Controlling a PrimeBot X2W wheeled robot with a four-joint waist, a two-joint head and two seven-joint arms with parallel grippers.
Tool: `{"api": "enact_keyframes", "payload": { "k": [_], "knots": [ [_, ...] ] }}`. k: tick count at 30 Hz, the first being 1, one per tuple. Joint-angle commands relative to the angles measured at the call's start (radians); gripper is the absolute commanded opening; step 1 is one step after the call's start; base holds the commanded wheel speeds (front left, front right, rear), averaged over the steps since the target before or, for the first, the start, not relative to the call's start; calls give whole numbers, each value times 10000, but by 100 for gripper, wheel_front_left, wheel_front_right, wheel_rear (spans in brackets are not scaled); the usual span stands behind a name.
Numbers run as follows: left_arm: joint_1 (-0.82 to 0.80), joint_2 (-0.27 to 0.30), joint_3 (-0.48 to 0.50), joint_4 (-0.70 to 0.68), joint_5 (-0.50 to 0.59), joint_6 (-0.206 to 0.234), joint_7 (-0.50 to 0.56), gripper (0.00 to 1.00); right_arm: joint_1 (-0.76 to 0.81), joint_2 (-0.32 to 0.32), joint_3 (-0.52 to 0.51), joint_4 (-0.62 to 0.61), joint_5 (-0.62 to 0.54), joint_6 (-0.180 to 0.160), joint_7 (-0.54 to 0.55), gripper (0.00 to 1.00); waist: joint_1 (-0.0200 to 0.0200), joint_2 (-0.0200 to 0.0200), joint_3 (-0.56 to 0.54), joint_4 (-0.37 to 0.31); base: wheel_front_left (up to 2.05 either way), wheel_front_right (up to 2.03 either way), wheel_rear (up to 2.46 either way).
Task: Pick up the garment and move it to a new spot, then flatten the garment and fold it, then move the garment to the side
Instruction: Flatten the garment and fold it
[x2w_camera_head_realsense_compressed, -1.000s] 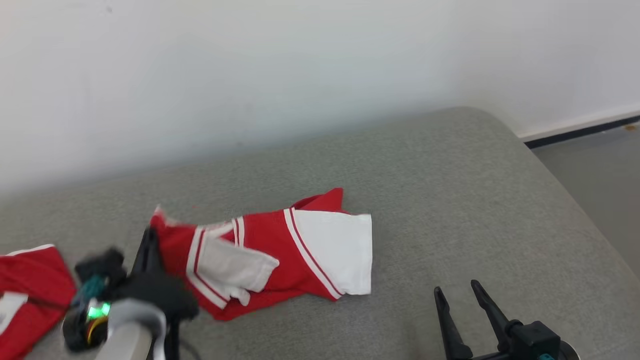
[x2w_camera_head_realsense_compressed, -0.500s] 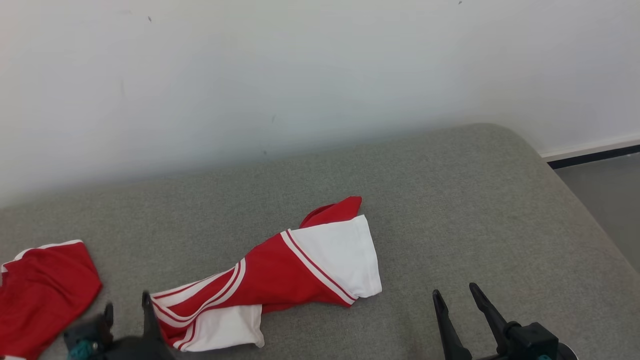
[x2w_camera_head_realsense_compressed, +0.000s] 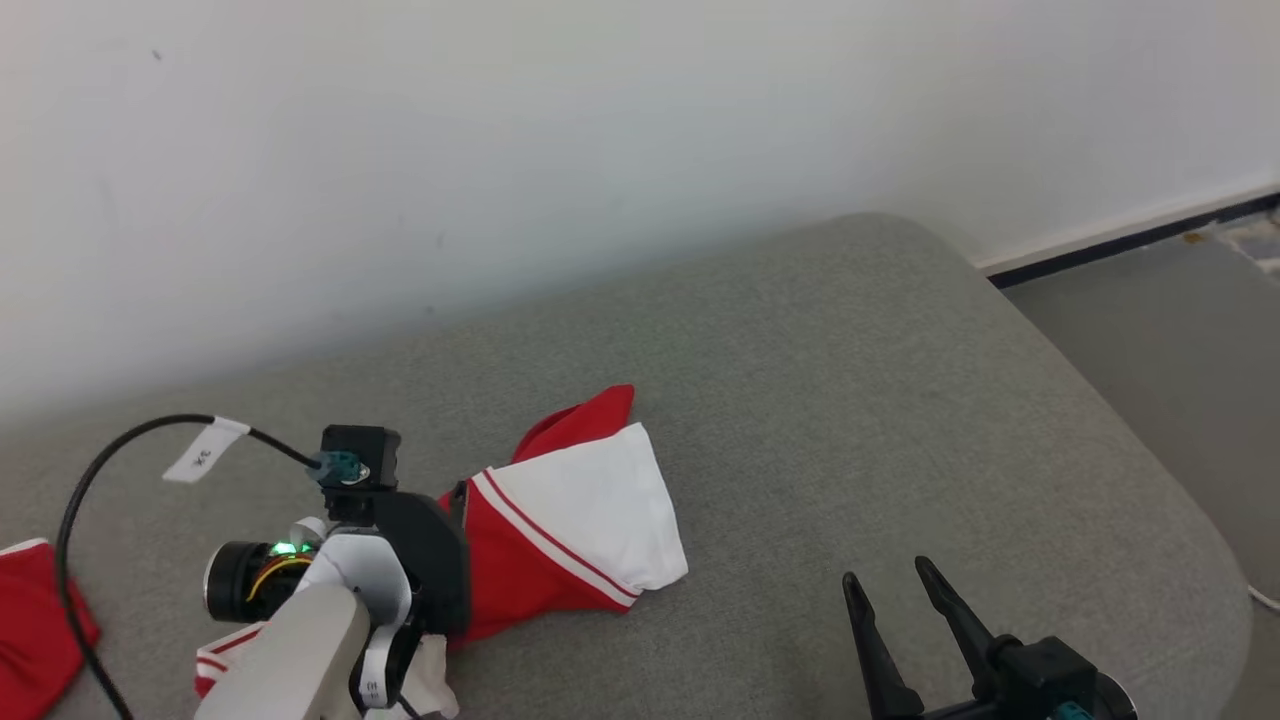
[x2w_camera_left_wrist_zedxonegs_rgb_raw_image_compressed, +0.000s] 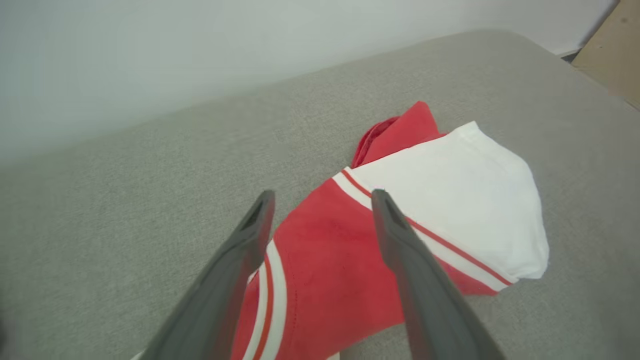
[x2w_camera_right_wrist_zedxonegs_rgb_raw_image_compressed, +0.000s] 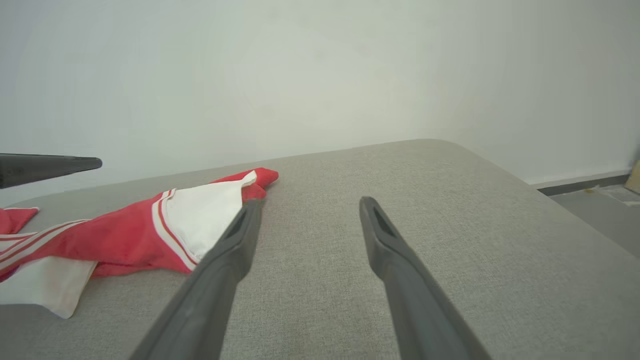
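The grey fabric surface (x2w_camera_head_realsense_compressed: 850, 400) extends across the lower frame, with a rounded corner at right. It abuts a white wall (x2w_camera_head_realsense_compressed: 500, 150). Grey floor (x2w_camera_head_realsense_compressed: 1160, 320) lies at the right edge. The red-and-white garment (x2w_camera_head_realsense_compressed: 580, 520) lies crumpled at lower centre-left. The left gripper (x2w_camera_left_wrist_zedxonegs_rgb_raw_image_compressed: 322, 194) is spread above it. The right gripper (x2w_camera_head_realsense_compressed: 884, 570), at lower right, is spread and empty.

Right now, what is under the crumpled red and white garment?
The red and white garment lies on the grey fabric cushion. Anything tucked directly beneath is covered by cloth.

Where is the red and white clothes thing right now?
The garment lies on the grey cushion, left of centre in the head view, right by the left claw.
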Motion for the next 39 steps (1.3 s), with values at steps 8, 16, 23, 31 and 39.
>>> {"api": "enact_keyframes", "payload": {
  "k": [8, 16, 23, 31, 39],
  "knots": [
    [-1681, 189, -241, 2157, -228, -440, 2185, 100, -56, -2, 4, -23, 142, -22, -183, 100, 0, 0, 1200, -2027, 0, 0, 0],
    [-2940, 820, -436, 3105, -106, -620, 3982, 100, -194, -4, 164, -61, 383, -22, -473, 100, 0, 0, 2238, -2494, 0, 0, 0],
    [-3281, 1063, -381, 3360, -568, -1067, 5345, 100, -390, -1, 343, 17, 554, -22, -648, 100, 0, 0, 2833, -2504, 0, 0, 0],
    [-2986, 731, -591, 2854, -1104, -1484, 6610, 100, -704, -7, 446, 219, 591, -22, -730, 100, 0, 0, 2797, -1928, 0, 0, 0],
    [-3207, 873, -382, 1631, -881, -1196, 5770, 100, -882, -7, 569, 403, 592, -22, -763, 100, 0, 0, 2614, -1538, 0, 0, 0]
  ]
}}
